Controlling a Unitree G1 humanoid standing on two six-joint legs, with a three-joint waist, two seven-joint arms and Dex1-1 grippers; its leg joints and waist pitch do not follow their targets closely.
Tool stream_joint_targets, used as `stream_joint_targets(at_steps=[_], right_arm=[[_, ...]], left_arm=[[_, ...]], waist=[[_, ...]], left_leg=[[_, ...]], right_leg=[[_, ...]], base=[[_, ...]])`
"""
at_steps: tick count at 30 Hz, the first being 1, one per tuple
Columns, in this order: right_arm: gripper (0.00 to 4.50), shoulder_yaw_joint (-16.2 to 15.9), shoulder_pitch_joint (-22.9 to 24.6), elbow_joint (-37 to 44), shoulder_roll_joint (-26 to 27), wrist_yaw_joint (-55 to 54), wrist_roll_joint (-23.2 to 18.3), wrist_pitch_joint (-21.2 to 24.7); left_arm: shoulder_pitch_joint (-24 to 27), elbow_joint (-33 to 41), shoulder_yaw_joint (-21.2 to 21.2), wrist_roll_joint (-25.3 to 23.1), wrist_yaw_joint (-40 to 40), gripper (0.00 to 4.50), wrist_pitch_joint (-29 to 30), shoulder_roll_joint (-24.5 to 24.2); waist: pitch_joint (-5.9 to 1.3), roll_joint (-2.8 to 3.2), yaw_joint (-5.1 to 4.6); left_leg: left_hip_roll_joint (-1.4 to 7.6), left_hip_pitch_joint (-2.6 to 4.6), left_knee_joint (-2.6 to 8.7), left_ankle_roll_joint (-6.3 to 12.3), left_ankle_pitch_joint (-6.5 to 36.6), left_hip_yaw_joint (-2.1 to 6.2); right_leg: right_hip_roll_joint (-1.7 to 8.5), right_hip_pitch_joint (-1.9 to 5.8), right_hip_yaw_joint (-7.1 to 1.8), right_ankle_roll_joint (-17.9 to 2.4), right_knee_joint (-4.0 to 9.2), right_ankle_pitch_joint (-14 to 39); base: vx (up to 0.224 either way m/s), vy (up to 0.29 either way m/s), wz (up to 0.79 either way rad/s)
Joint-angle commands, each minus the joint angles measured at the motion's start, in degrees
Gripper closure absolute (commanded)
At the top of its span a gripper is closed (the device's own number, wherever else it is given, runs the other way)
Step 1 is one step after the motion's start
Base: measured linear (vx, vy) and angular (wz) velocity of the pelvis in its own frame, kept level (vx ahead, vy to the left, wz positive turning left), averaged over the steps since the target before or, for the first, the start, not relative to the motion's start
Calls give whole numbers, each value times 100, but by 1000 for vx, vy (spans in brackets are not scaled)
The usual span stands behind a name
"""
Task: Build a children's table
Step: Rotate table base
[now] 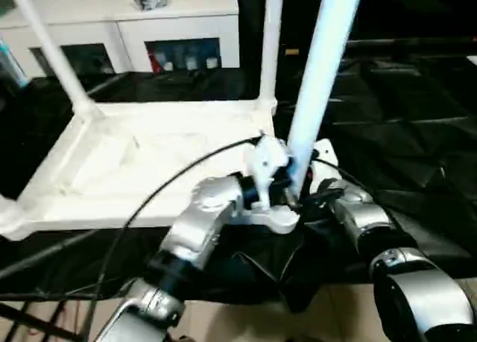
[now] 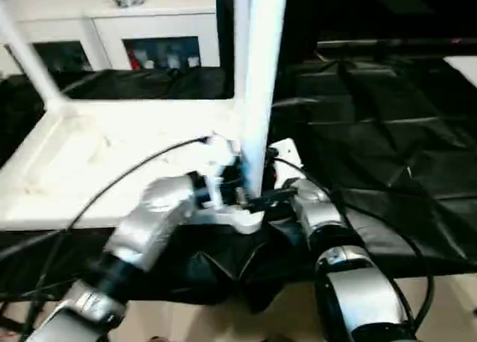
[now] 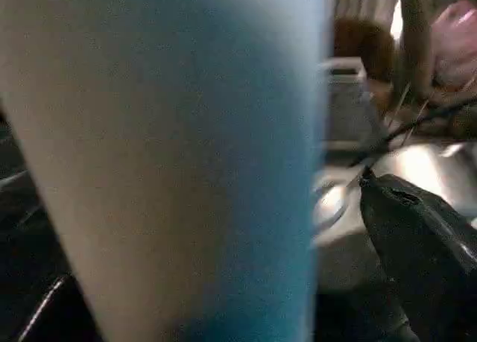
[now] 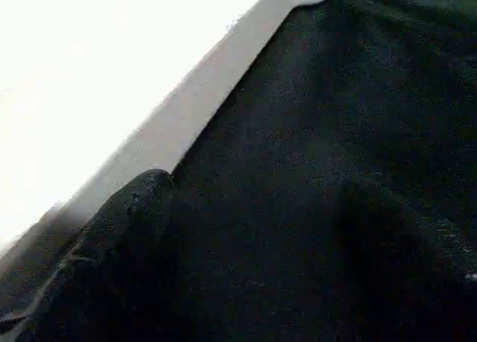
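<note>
The children's table top (image 1: 149,156) lies underside up on the black-draped work table. One white leg (image 1: 52,51) rises from its far left corner and another leg (image 1: 270,44) from the far right corner. A third leg (image 1: 320,74) stands tilted at the near right corner. My left gripper (image 1: 279,179) is open around the base of that leg (image 3: 171,156), and a gap shows beside one black finger (image 3: 425,238). My right gripper (image 1: 317,193) is open just right of the same corner, its finger (image 4: 112,238) by the top's white edge (image 4: 186,118).
Black cloth (image 1: 402,133) covers the work table to the right and front. A white glass-door cabinet (image 1: 134,29) stands behind. A black cable (image 1: 149,193) arcs over the table top to my left wrist. The floor shows near the front edge.
</note>
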State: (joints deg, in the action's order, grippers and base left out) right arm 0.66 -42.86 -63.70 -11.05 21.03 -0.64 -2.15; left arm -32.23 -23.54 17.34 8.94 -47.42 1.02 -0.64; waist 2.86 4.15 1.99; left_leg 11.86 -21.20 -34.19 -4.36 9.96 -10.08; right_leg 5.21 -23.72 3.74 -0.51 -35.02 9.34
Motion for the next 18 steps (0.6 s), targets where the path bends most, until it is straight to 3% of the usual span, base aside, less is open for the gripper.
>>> stream_joint_targets(at_steps=[1,5,6,7,10,11,12,13,16,18], right_arm=[[46,87,-16,76,-187,82,-103,-76],[46,38,83,352,-383,586,-141,-71],[46,-87,281,810,-587,1291,-180,27],[46,-87,281,810,-587,1291,-180,27],[46,-496,838,1931,-1086,2534,-183,217],[46,-610,991,2235,-1232,2808,-199,274],[46,-732,1193,2663,-1428,3137,-282,374],[46,-791,1295,2893,-1536,3308,-353,452],[46,-913,1530,3467,-1818,3699,-521,690],[46,-998,1846,4300,-2231,4236,-668,972]], left_arm=[[-81,-114,-78,-57,-208,2,-52,-198],[-11,-92,-122,90,-616,2,22,-481],[96,-19,-197,282,-1040,2,153,-797],[96,-19,-197,282,-1040,2,153,-797],[150,-106,-212,317,-1697,19,104,-1375],[129,-181,-197,263,-1802,46,46,-1498],[82,-299,-156,146,-1876,46,-30,-1638],[51,-373,-117,69,-1926,54,-91,-1714],[-24,-548,27,-161,-2052,77,-160,-1920],[-146,-801,198,-385,-2161,100,-110,-2104]], waist=[[-428,-80,37],[-436,-44,44],[-442,-12,57],[-435,-36,69],[-442,-23,86],[-436,-23,85],[-435,-13,92],[-414,-71,114],[-395,-50,144],[-381,-98,148]], left_leg=[[7,-2,312,412,1341,-22],[13,-13,300,505,1276,-28],[6,-11,296,523,1299,-29],[11,-18,294,589,1305,-32],[29,-3,297,658,1264,-21],[23,-6,301,664,1291,-23],[31,4,307,631,1334,-21],[26,6,317,624,1392,-19],[50,29,350,502,1527,-8],[41,28,358,454,1610,-13]], right_leg=[[191,396,-136,-1417,439,1252],[172,392,-116,-1492,413,1067],[168,398,-108,-1479,406,1077],[167,400,-107,-1483,408,1052],[153,391,-110,-1452,398,983],[147,391,-107,-1436,405,1022],[159,385,-114,-1408,410,1137],[144,389,-119,-1310,436,1329],[169,348,-136,-1160,467,1778],[170,347,-146,-1040,502,2040]], base=[[0,0,0],[0,0,0],[0,0,0],[0,0,0],[0,0,0],[0,0,0],[0,0,0],[0,0,0],[0,0,0],[0,0,0]])
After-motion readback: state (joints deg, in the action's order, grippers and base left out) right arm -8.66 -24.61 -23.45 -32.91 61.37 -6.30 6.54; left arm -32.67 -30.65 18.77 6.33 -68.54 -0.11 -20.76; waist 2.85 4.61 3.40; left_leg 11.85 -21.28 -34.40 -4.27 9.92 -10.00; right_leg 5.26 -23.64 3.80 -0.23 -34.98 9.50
